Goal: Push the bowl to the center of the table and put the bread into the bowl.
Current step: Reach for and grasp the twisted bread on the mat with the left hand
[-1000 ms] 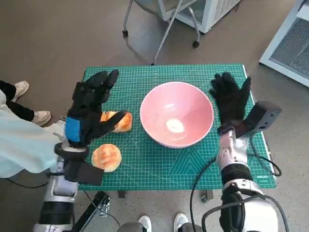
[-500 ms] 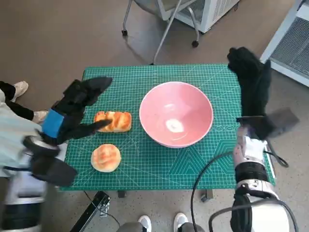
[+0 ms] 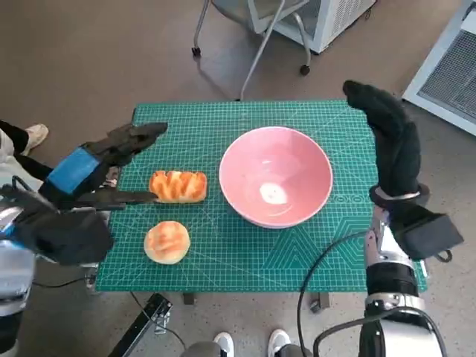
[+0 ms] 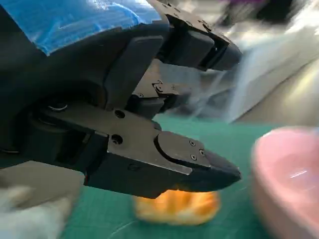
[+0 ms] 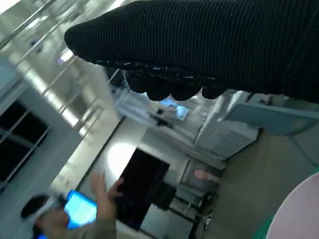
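While the pink bowl (image 3: 275,175) sits near the middle of the green cutting mat (image 3: 223,256) that covers the small table, both robot hands hang clear of it and hold nothing. The left hand (image 3: 100,167), black with blue tape over its back, hovers over the mat's left edge with its fingers spread apart; one fingertip (image 3: 149,198) reaches toward the long, ridged bread (image 3: 178,186), ending just beside its near-left end, though I cannot tell whether it touches. In the left wrist view that same bread (image 4: 177,206) shows as an orange blur under the black fingers (image 4: 199,164), with the bowl's rim (image 4: 286,184) off to one side. A second, round bread (image 3: 166,242) lies on the mat nearer the robot, apart from the hand and from the bowl. The right hand (image 3: 390,145), in its knitted glove, is raised beside the bowl's right side, fingers extended upward and apart from the rim. A person (image 5: 75,214) appears blurred in the right wrist view.
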